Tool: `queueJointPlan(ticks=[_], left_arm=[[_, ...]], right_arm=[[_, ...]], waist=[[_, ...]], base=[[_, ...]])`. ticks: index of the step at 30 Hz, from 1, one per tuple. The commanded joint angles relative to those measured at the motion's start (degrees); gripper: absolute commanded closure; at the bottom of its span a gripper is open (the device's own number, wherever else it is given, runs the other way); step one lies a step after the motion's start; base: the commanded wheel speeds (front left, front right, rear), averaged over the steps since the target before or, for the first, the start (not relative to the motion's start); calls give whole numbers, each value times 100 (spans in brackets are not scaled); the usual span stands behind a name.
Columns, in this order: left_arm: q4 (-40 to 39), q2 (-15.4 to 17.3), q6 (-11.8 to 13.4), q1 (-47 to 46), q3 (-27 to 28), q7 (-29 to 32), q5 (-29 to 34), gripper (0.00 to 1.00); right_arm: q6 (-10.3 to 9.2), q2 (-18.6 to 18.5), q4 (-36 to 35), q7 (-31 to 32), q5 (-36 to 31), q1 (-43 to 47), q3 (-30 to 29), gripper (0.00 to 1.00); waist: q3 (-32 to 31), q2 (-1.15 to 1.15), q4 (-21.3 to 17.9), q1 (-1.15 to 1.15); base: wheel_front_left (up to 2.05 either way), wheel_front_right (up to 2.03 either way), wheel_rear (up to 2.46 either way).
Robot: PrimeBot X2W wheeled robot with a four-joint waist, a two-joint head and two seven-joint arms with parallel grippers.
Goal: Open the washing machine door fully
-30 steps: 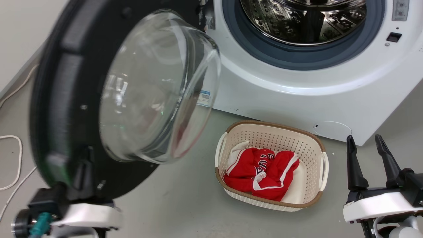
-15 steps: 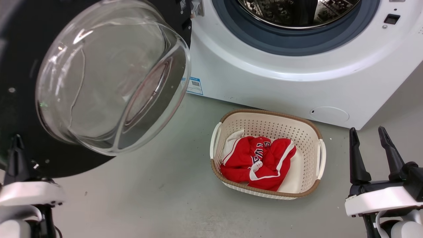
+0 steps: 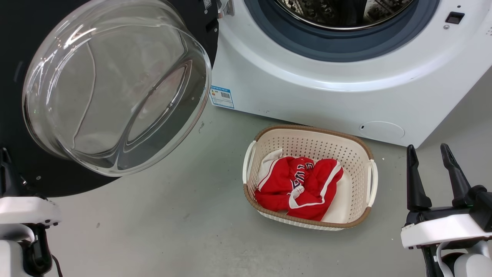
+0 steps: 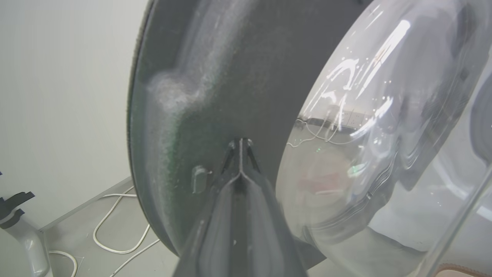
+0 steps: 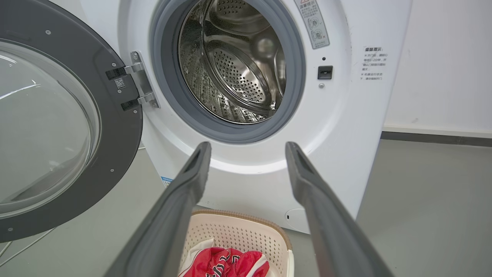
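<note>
The washing machine door [image 3: 15, 57] is a black disc with a bulging clear glass bowl [image 3: 115, 88], and it stands swung out to the left of the white washing machine [image 3: 307, 92]. The right wrist view shows the door [image 5: 115, 127] hanging on its hinge beside the bare steel drum [image 5: 238, 69]. My left gripper [image 3: 5, 154] is at the door's lower edge. Its shut fingertips [image 4: 240, 144] point at the door's black inner face [image 4: 215, 77], with nothing between them. My right gripper [image 3: 427, 148] stands open and empty at the lower right, apart from the machine [image 5: 346, 115].
A cream perforated basket [image 3: 365, 161] with a red-and-white garment [image 3: 300, 184] sits on the grey floor in front of the machine. White cables [image 4: 115, 231] lie on the floor by the wall behind the door.
The door has swung further out to the left. My left gripper is still at the door's lower rim and has moved left with it. The head camera has shifted slightly. The right gripper holds still.
</note>
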Motion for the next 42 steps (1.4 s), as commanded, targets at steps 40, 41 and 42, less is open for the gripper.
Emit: queueJointPlan(ticks=[40,41,42], left_arm=[[-1772,-1681,-592,1268,-1276,-31,1543,0],[-1772,-1681,-592,1268,-1276,-31,1543,0],[-1746,-1683,-617,1183,-1303,-31,1558,0]], right_arm=[[-2,9,196,-184,-26,280,131,0],[-2,9,196,-184,-26,280,131,0],[-2,9,178,-180,-40,277,129,0]], waist=[[-848,0,-754,-1],[-848,0,-754,-1],[-838,0,-804,-1]], base=[[0,0,0],[0,0,0],[0,0,0]])
